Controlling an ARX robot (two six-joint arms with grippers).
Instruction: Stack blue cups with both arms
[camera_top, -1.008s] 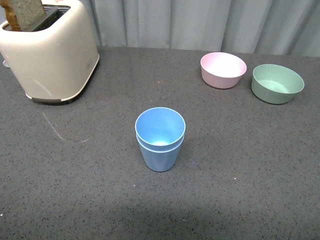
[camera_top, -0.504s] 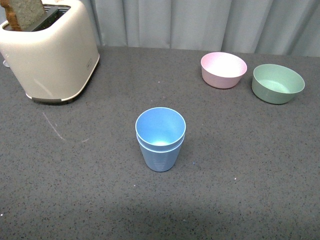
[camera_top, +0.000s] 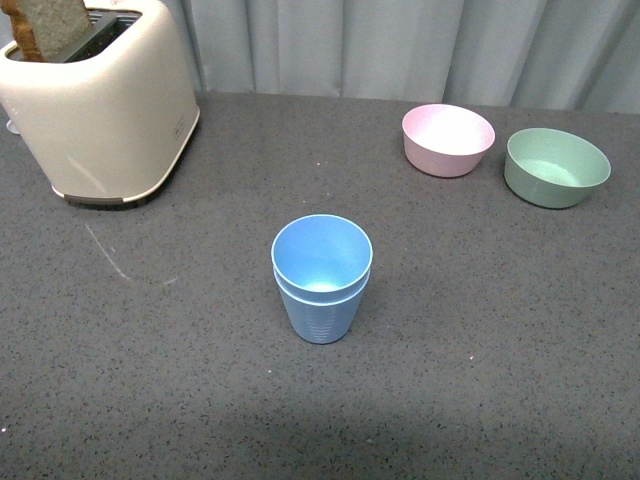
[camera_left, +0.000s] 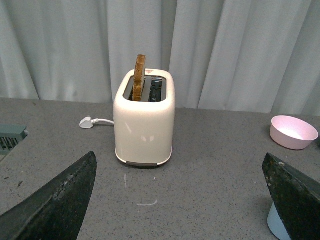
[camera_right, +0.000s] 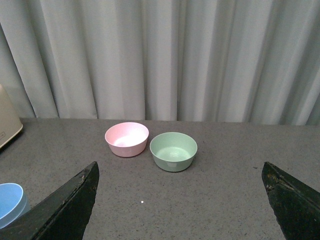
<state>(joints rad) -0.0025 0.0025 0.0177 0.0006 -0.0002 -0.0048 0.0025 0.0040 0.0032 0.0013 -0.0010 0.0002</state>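
Nothing moved — blue cups (camera_top: 321, 280) upright, nested.

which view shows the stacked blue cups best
The front view: the blue cups stand whole and nested at table centre. The right wrist view catches only a rim portion at its edge; the left wrist view shows a sliver behind a finger.

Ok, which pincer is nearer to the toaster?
Left. The left pincer points squarely at the toaster. The right pincer points at the pink bowl and green bowl, catching only the toaster's edge.
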